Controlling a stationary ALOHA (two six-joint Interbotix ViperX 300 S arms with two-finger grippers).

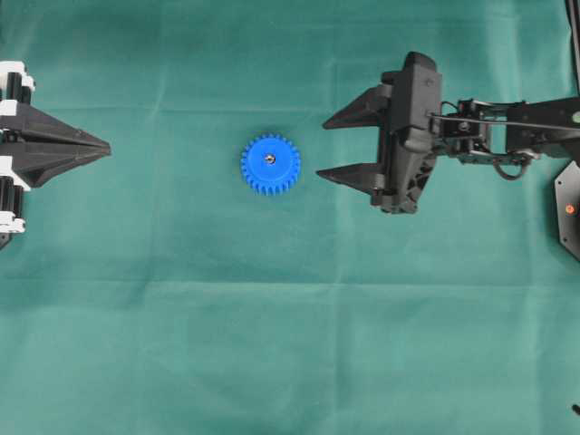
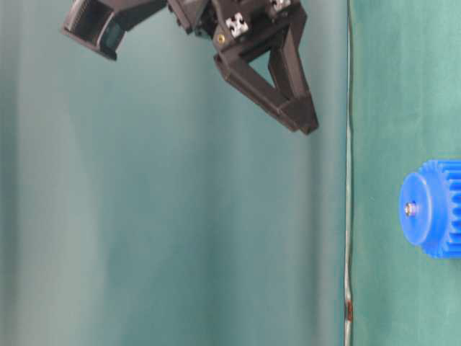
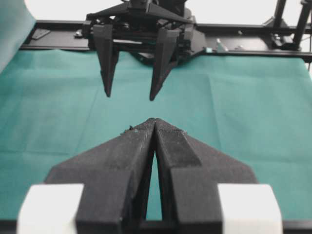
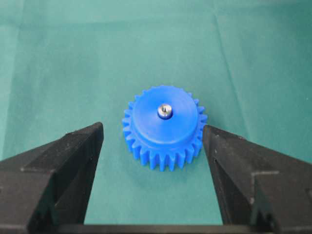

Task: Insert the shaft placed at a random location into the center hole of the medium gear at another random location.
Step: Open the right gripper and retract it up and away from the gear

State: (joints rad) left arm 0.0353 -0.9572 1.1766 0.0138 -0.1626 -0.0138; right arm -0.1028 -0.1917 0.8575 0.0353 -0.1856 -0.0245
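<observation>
The blue medium gear [image 1: 258, 172] lies flat on the green cloth at mid-table. The silvery shaft [image 1: 270, 158] stands in its center hole, so the hole itself is hidden. The right wrist view shows the gear [image 4: 163, 134] with the shaft's shiny end [image 4: 165, 111] poking from the hub. My right gripper [image 1: 322, 149] is open and empty, just right of the gear and apart from it. My left gripper [image 1: 107, 146] is shut and empty at the far left; its closed fingers [image 3: 155, 121] hide the gear in the left wrist view. The table-level view shows the gear [image 2: 436, 209] and shaft [image 2: 410, 209].
Green cloth [image 1: 272, 344] covers the table. A black frame [image 3: 243, 29] runs along the far edge behind the right arm. A black bracket [image 1: 569, 208] sits at the right edge. A black gripper [image 2: 306, 122] hangs at the top of the table-level view.
</observation>
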